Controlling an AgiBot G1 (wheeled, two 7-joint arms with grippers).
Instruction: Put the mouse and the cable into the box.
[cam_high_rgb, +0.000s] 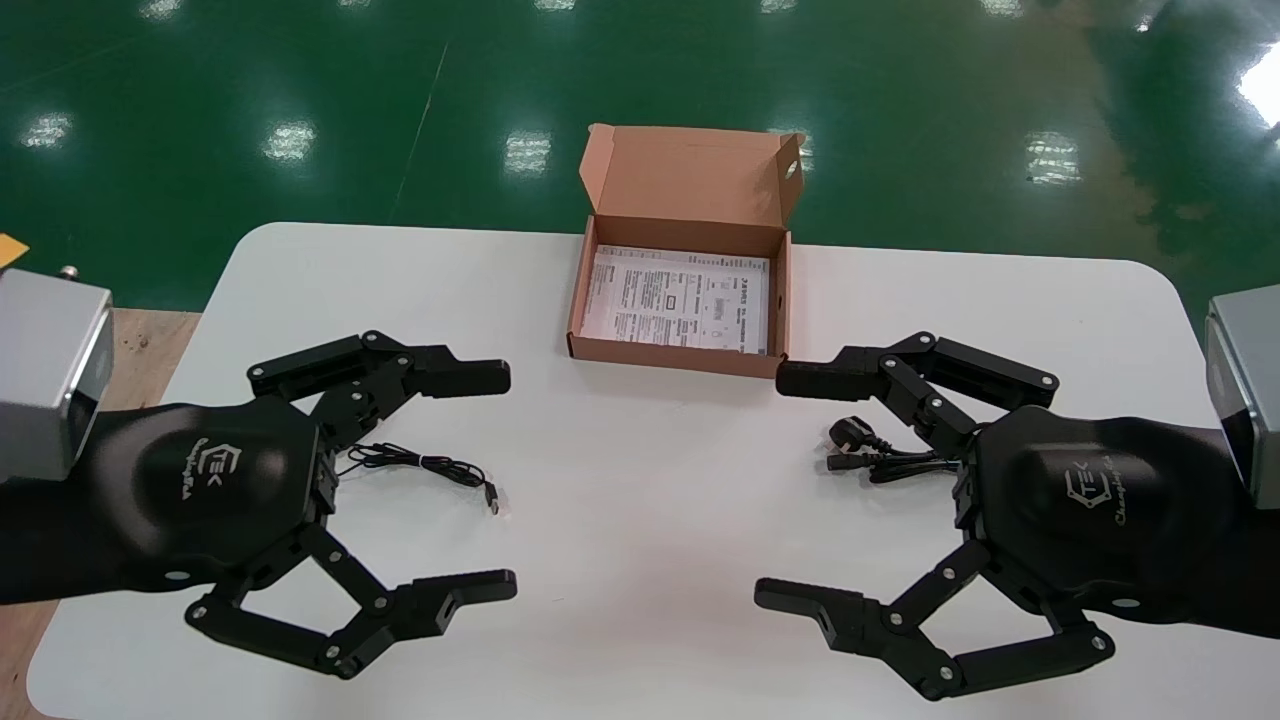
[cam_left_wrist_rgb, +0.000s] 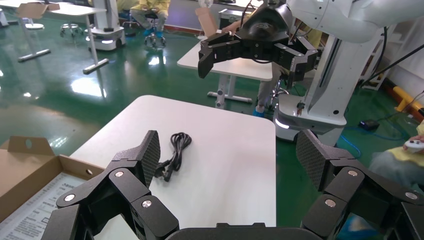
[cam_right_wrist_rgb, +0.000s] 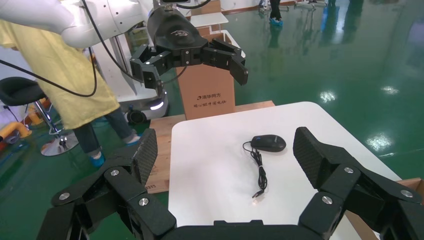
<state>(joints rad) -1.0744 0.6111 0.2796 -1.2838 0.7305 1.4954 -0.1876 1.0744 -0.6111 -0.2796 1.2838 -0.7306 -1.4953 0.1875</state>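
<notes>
An open brown cardboard box (cam_high_rgb: 672, 354) sits at the back middle of the white table (cam_high_rgb: 640, 540), its lid standing up. The black mouse (cam_right_wrist_rgb: 268, 143) lies on the table's left side; in the head view my left hand hides it and only its thin cord (cam_high_rgb: 420, 462) trails out to the right. A bundled black power cable (cam_high_rgb: 868, 455) with a plug lies on the right, partly under my right hand, and shows fully in the left wrist view (cam_left_wrist_rgb: 175, 149). My left gripper (cam_high_rgb: 508, 480) and right gripper (cam_high_rgb: 770, 488) hover above the table, both open and holding nothing.
A printed paper sheet (cam_high_rgb: 680, 298) lines the box bottom. Green floor surrounds the table, with a wooden pallet (cam_high_rgb: 140, 345) off its left edge and a tall carton (cam_right_wrist_rgb: 207, 92) on it. A person in yellow (cam_right_wrist_rgb: 55, 60) stands beyond.
</notes>
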